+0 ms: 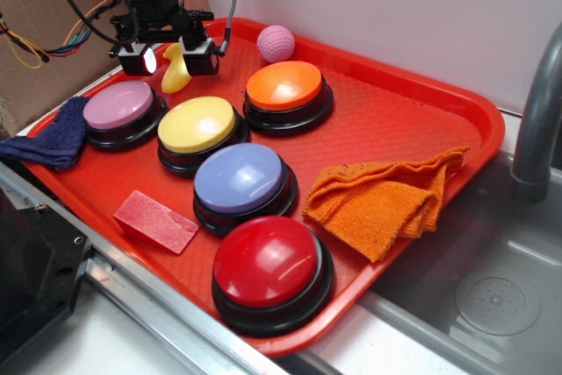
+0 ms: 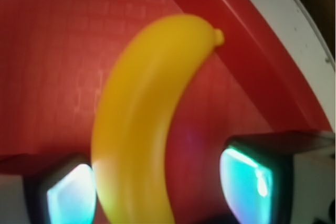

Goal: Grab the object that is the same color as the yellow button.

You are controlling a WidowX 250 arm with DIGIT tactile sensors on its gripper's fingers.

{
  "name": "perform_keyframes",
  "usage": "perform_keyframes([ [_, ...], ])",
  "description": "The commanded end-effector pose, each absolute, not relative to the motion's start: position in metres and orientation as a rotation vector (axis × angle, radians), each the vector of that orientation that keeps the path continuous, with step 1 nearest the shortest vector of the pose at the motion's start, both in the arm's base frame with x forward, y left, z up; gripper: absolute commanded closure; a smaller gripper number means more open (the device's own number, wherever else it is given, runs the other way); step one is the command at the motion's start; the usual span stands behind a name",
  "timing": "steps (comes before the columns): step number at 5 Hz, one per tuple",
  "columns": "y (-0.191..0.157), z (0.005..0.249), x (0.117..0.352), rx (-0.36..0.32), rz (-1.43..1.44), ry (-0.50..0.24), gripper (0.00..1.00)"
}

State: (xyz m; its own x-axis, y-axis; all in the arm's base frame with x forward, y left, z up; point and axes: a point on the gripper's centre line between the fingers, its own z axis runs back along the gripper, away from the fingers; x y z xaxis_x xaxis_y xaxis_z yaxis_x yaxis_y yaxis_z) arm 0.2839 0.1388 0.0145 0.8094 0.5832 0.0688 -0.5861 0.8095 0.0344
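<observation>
Gripper (image 1: 175, 61) hangs over the back left part of the red tray (image 1: 413, 94), jaws spread wide, one either side of the yellow banana toy (image 1: 175, 73). In the wrist view the banana toy (image 2: 139, 124) runs up between the two pads (image 2: 71, 195) — its lower end sits against or just beside the left-hand pad, while a clear strip of red tray shows between it and the right-hand pad (image 2: 247, 184). So the jaws are open around the toy, not clamped on it; whether the one pad really touches, cannot tell. Toy's pointed tip aims away from the jaws toward the tray's raised rim. From the outside view I can't tell whether the toy lies on the tray or sits slightly above it.

Yellow button (image 1: 198, 126) is just in front of the jaws, close to the toy but apart from it. Pink button (image 1: 118, 106) is in front and to one side, orange button (image 1: 284, 87) to the other side, with the pink ball (image 1: 276, 43) behind it near the back rim. Further out from the jaws — purple button (image 1: 239, 178), red button (image 1: 267, 263), a pink block (image 1: 156, 220) and an orange cloth (image 1: 386, 195). Blue cloth (image 1: 54, 138) drapes over the tray's left edge. Grey sink (image 1: 492, 287) lies beyond the tray, well apart from the jaws
</observation>
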Motion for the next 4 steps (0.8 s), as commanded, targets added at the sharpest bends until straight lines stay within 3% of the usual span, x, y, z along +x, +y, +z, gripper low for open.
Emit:
perform_keyframes([
  [1, 0.157, 0.028, 0.288, 0.093, 0.634, -0.118, 0.08],
  [2, 0.158, 0.029, 0.288, 0.083, 0.638, -0.132, 1.0],
  [3, 0.159, 0.037, 0.287, 0.088, 0.657, -0.143, 1.0],
  [4, 0.149, 0.063, 0.288, 0.124, 0.624, -0.153, 1.0],
])
